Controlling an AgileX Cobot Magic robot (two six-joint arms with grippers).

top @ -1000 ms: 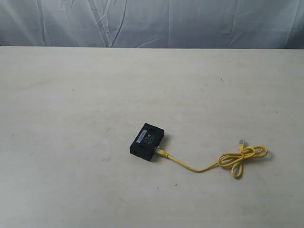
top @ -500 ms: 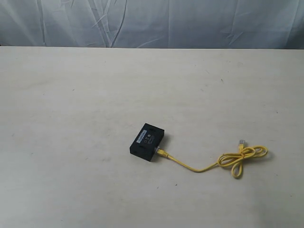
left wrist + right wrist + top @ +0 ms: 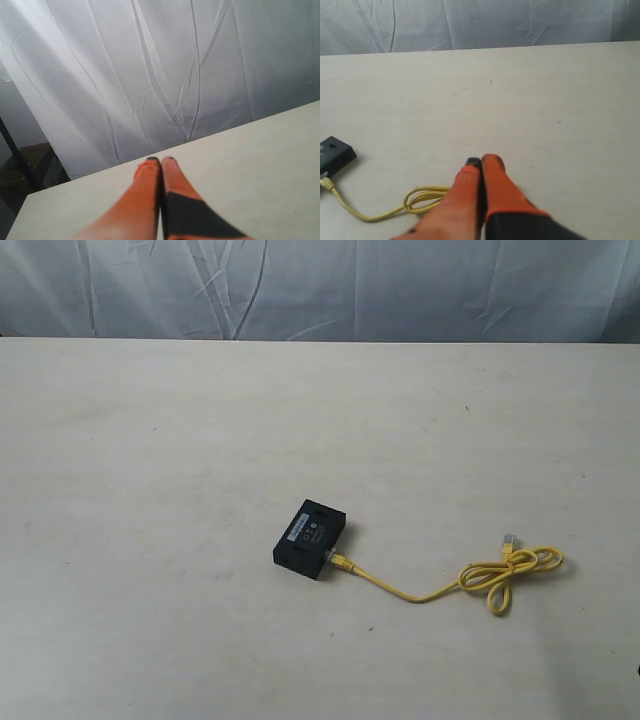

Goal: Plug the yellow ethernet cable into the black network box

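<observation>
Pale table (image 3: 150, 460), creased grey curtain (image 3: 400, 290) behind. Lower centre of exterior frame: black network box (image 3: 311, 539), flat, label up. Against its lower-right side, near plug of yellow ethernet cable (image 3: 420, 592); looks seated, cannot confirm. Trails right to knotted loop (image 3: 512, 572), lower right, slack, so no pull on box. Seen in wrist views only: left gripper (image 3: 161, 161) pressed together, empty, neither box nor cable in sight; right gripper (image 3: 481, 161) pressed together, empty, near loop. Exterior frame shows no gripper.
</observation>
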